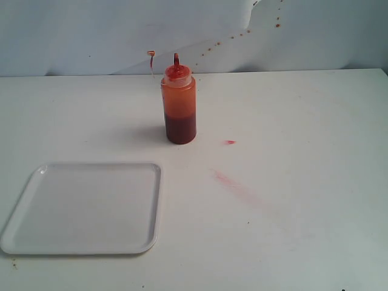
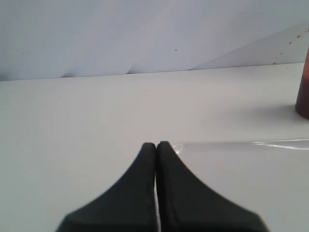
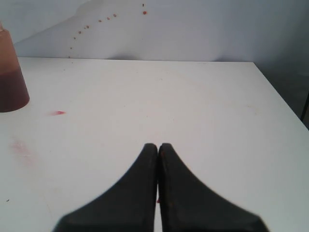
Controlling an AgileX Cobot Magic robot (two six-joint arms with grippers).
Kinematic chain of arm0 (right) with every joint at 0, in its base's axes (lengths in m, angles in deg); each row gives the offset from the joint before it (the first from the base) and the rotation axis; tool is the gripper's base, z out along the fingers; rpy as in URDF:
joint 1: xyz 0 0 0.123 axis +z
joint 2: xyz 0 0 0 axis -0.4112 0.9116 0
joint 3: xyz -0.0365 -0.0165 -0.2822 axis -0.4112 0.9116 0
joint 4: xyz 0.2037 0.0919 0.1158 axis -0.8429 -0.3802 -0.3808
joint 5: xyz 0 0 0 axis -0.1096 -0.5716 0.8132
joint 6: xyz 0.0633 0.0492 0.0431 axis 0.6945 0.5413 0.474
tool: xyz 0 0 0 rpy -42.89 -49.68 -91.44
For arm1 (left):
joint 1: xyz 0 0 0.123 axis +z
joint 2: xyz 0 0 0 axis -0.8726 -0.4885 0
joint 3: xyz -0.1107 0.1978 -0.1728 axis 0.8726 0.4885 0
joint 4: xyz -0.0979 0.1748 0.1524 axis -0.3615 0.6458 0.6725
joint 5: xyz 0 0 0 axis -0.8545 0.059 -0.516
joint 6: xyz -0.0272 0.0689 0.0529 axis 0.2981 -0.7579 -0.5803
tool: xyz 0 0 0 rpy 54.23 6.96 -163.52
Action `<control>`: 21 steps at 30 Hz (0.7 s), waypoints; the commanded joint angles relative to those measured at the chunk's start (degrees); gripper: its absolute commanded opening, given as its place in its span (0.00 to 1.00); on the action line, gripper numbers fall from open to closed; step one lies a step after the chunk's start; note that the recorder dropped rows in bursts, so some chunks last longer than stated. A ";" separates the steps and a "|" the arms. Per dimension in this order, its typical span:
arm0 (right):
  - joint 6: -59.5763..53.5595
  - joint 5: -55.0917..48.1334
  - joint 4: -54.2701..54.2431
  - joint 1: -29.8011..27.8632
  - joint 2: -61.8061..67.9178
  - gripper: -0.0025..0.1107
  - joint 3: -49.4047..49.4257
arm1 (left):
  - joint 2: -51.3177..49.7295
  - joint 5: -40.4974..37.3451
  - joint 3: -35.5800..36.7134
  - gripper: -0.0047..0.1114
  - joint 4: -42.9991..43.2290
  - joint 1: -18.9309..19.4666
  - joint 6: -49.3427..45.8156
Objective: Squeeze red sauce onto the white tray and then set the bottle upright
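The bottle (image 1: 179, 109) stands upright at the middle back of the table, orange-tinted, with dark red sauce filling its lower part, a red nozzle and a small tethered cap. Its base shows at the edge of the left wrist view (image 2: 303, 92) and of the right wrist view (image 3: 10, 79). The white tray (image 1: 85, 207) lies flat at the front left, and no sauce shows on it; its rim (image 2: 241, 144) appears beside my left gripper (image 2: 156, 145). That gripper is shut and holds nothing. My right gripper (image 3: 158, 146) is also shut and empty. Neither gripper appears in the exterior view.
A small red dash (image 1: 230, 142) and a faint pinkish smear (image 1: 230, 180) mark the table to the right of the bottle. Small brown specks (image 1: 242, 33) dot the back wall. The table's right edge (image 3: 280, 99) runs well to the right of my right gripper.
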 commanded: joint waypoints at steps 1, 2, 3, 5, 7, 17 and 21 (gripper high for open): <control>0.11 0.11 0.49 -0.03 -0.34 0.02 0.21 | 0.17 0.14 0.28 0.04 4.11 -0.22 0.06; 0.11 0.11 0.49 -0.03 -0.34 0.02 0.21 | 0.17 0.47 0.28 0.04 4.08 -0.22 0.06; 0.11 0.11 0.49 -0.03 -0.34 0.02 0.21 | 0.17 0.63 0.28 0.04 4.08 -0.22 0.06; 0.11 0.11 0.49 -0.03 -0.34 0.02 0.21 | 0.17 2.02 0.28 0.04 4.08 -0.22 0.31; 0.11 0.11 0.49 -0.03 -0.34 0.02 0.21 | 0.17 3.63 0.28 0.04 2.95 -0.22 0.58; 0.11 0.11 0.49 -0.03 -0.34 0.02 0.21 | 0.17 24.53 0.28 0.04 -4.01 -0.22 3.56; 0.11 0.11 0.49 -0.03 -0.34 0.02 0.21 | 0.17 31.63 0.28 0.04 -3.68 -0.22 4.13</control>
